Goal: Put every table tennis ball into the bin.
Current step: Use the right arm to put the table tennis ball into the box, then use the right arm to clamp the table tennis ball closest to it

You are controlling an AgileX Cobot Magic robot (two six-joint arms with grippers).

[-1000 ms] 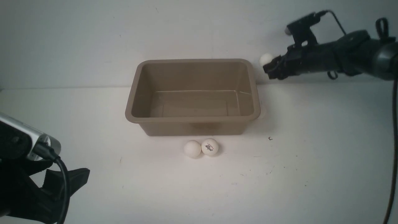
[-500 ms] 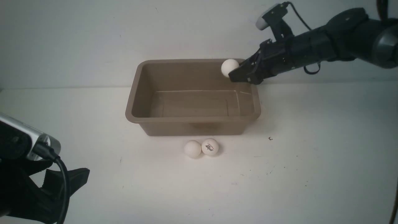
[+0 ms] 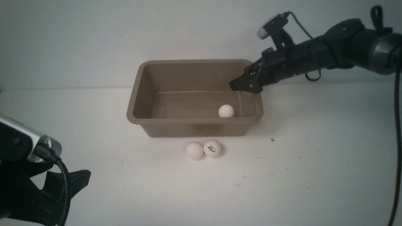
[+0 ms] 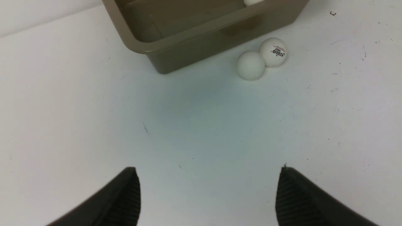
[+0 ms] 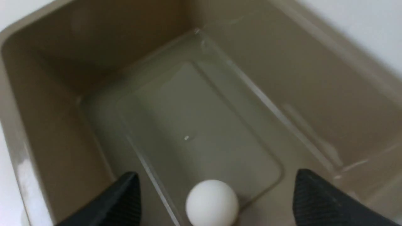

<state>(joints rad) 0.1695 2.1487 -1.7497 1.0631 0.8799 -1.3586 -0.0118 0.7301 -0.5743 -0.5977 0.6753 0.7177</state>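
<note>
The taupe bin stands at the table's middle back. One white table tennis ball lies inside it near the front right; the right wrist view shows this ball free below my spread fingers. My right gripper hangs open over the bin's right end, holding nothing. Two more balls rest touching on the table in front of the bin: a plain ball and a ball with a printed logo. My left gripper is open over bare table at the near left, well short of the plain ball.
The white tabletop runs wide around the bin, with small dark specks on it. A white wall rises behind. My right arm reaches in from the upper right, above the table.
My right gripper carried a ball leftward over the bin's right end, then opened. The ball dropped and now lies on the bin floor. The left arm has not moved.
</note>
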